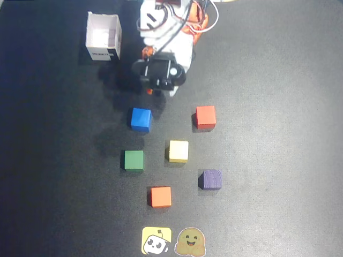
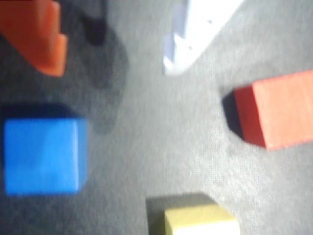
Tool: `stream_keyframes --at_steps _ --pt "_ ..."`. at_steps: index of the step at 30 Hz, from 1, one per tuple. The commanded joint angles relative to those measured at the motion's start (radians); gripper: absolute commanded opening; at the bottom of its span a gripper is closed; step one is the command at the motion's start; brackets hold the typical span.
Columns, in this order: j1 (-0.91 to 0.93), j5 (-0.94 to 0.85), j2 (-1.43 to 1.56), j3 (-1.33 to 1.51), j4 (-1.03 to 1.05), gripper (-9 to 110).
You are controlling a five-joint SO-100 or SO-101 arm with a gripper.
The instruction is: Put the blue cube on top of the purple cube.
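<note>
The blue cube (image 1: pixel 141 119) sits on the dark mat just below the arm in the overhead view. In the wrist view the blue cube (image 2: pixel 44 156) lies at the lower left. My gripper (image 1: pixel 156 92) hovers a little above and to the right of it. In the wrist view the gripper (image 2: pixel 112 71) is open, its orange finger (image 2: pixel 41 36) and white finger (image 2: pixel 195 34) wide apart with only mat between them. The purple cube (image 1: pixel 210 180) rests alone at the lower right of the overhead view and is outside the wrist view.
A red cube (image 1: pixel 205 116) (image 2: pixel 279 112), a yellow cube (image 1: pixel 178 151) (image 2: pixel 200 220), a green cube (image 1: pixel 134 160) and an orange cube (image 1: pixel 161 196) stand around. A white open box (image 1: pixel 103 36) is at the top left. Two stickers (image 1: pixel 172 241) lie at the bottom edge.
</note>
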Motion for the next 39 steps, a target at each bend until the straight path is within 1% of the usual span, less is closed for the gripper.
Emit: stream_keyframes --at_steps 1,6,7,13,19,39 --pt "0.012 -0.009 -0.225 -0.164 -0.063 15" --pt "0.048 -0.012 -0.477 -0.311 -0.067 16" --pt "0.060 -0.012 -0.506 -0.319 -0.071 19" --pt "0.117 -0.020 -0.640 -0.307 -0.129 24" --pt "0.126 -0.025 -0.759 -0.307 -0.198 24" --pt "0.127 -0.087 -0.928 -0.305 -0.313 23"
